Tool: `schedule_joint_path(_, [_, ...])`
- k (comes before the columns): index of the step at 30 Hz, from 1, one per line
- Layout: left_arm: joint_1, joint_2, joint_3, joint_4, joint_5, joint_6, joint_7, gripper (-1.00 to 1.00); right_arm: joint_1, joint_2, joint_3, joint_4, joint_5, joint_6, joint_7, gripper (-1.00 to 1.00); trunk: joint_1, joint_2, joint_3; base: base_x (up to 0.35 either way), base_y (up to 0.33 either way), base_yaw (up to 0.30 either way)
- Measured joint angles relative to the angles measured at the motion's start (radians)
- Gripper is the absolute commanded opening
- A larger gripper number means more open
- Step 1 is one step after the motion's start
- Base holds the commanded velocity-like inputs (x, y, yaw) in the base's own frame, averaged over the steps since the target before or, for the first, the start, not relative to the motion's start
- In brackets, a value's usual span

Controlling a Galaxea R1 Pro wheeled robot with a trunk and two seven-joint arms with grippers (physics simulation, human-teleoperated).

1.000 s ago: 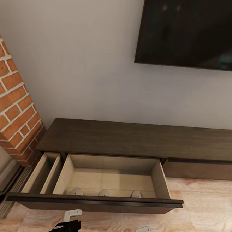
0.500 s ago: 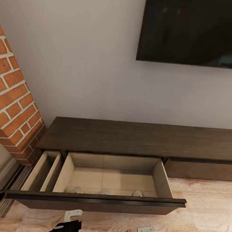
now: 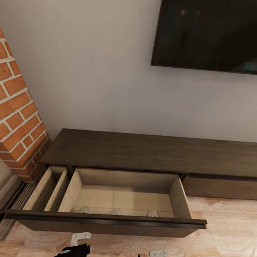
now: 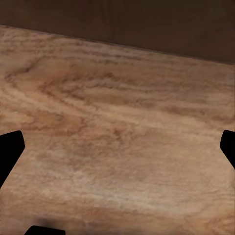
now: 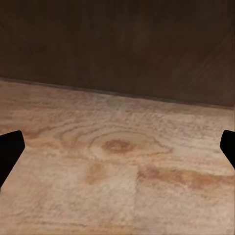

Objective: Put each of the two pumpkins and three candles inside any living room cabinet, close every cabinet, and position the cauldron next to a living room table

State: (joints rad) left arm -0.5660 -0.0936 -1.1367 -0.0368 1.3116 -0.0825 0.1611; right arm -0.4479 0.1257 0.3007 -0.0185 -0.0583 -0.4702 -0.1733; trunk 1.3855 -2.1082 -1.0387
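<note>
The long dark-brown cabinet (image 3: 153,152) stands against the wall with one wide drawer (image 3: 107,223) pulled out. Inside, close behind the drawer front, the pale rounded tops of three candles (image 3: 116,212) peek up in a row. My left gripper (image 4: 117,147) and right gripper (image 5: 117,147) hang low in front of the drawer, both open and empty, over the wood floor. Their dark fingertips (image 4: 10,147) sit at the far edges of the wrist views. The pumpkins, the cauldron and the table are out of view.
A brick fireplace (image 3: 11,117) rises at the left, its hearth edge by the drawer's left end. A wall TV (image 3: 216,33) hangs above the cabinet. A shut drawer front (image 3: 225,188) lies to the right. Light wood floor (image 3: 227,240) spreads to the right.
The head view has shifted slightly, so the drawer front hides more of the candles. The right arm has shifted a little at the bottom edge. Nothing was picked up or let go.
</note>
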Motion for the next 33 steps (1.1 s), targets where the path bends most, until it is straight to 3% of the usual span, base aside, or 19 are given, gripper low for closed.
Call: schedule_joint_path(33, [-0.007,0.009,-0.001,-0.005,-0.006,-0.009,0.003,1.0,-0.003,0.012,0.001,-0.07,0.001,-0.005,0.002,1.0,0.0,0.0,0.0,0.0,0.0,0.0])
